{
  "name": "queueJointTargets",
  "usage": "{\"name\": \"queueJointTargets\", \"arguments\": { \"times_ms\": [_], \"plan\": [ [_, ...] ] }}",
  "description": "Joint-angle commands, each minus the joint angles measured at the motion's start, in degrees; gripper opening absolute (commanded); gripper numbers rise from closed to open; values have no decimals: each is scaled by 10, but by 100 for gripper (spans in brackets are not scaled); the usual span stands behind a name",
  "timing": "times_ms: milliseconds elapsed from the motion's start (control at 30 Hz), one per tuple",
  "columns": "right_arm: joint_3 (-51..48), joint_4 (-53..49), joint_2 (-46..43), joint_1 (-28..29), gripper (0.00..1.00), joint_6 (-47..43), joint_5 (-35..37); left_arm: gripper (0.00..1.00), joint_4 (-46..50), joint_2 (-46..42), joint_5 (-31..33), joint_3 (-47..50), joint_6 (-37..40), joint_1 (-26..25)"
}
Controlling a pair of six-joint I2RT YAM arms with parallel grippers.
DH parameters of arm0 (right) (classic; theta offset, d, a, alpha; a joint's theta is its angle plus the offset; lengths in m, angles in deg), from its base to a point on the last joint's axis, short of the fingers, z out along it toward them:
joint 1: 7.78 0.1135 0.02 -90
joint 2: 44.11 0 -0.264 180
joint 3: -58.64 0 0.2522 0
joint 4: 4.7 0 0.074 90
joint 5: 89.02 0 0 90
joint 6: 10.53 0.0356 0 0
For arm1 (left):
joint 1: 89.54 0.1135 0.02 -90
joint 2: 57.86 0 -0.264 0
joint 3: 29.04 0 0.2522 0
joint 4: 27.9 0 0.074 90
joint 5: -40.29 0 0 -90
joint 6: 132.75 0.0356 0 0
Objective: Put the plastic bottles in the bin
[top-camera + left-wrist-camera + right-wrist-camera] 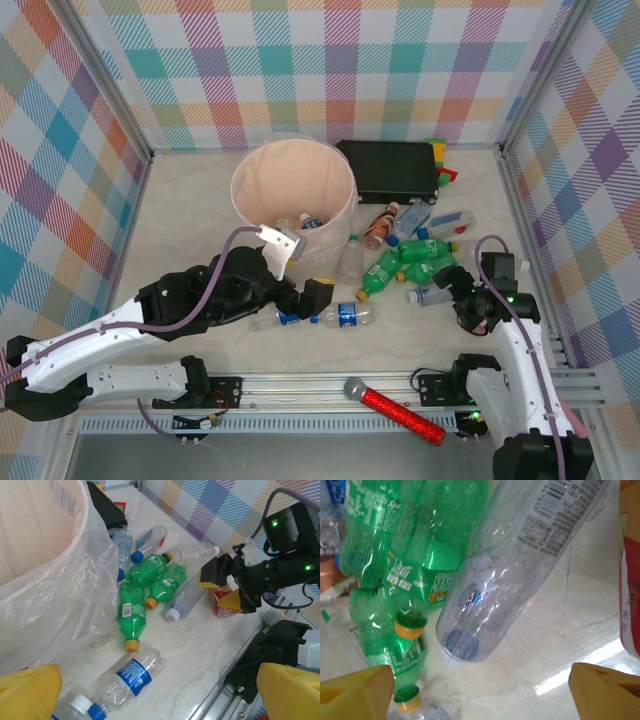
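Clear bottle [520,565] lying against green bottles [420,545], outside bin [255,185]: centre right gripper [480,695] (jaws wide, nothing held) across mid-body, avoid snagging them, squeeze gently. Left gripper [160,697] likewise wide, empty.

Pale marbled table [190,220] carries the round bin [293,180] just beyond the left gripper [305,298], two clear blue-labelled bottles [345,317] lying beside it, green bottles [400,268] clustered ahead of the right gripper [455,294], a black box [390,170] farther out
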Motion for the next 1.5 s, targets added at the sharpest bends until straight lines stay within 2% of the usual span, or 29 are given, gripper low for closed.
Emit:
{"name": "queueJointTargets", "arguments": {
  "times_ms": [0, 200, 533, 700, 967, 1033, 1167, 1367, 1467],
  "plan": [
    [-35, 71, 8, -37, 87, 42, -75, 100, -19, -5, 11, -1, 12, -6],
    [-60, 107, 23, -57, 83, 92, -59, 100, -13, -16, 16, 5, 11, -6],
    [-85, 164, 87, -154, 79, 83, -80, 100, -16, -38, 27, 18, 12, -6],
    [-94, 204, 109, -177, 77, 81, -83, 100, -16, -35, 27, 18, 13, -6],
    [-86, 260, 190, -181, 79, 64, -120, 100, -12, -38, 30, 15, 13, -6],
    [-81, 257, 208, -181, 82, 57, -119, 100, -12, -40, 29, 15, 13, -6],
    [-81, 265, 218, -181, 82, 44, -114, 100, -10, -47, 34, 17, 11, -6],
    [-72, 262, 218, -181, 79, 20, -112, 99, -6, -49, 38, 15, 11, -6],
    [-69, 254, 199, -181, 71, 11, -116, 100, -12, -43, 38, 18, 12, -8]
  ]
}}
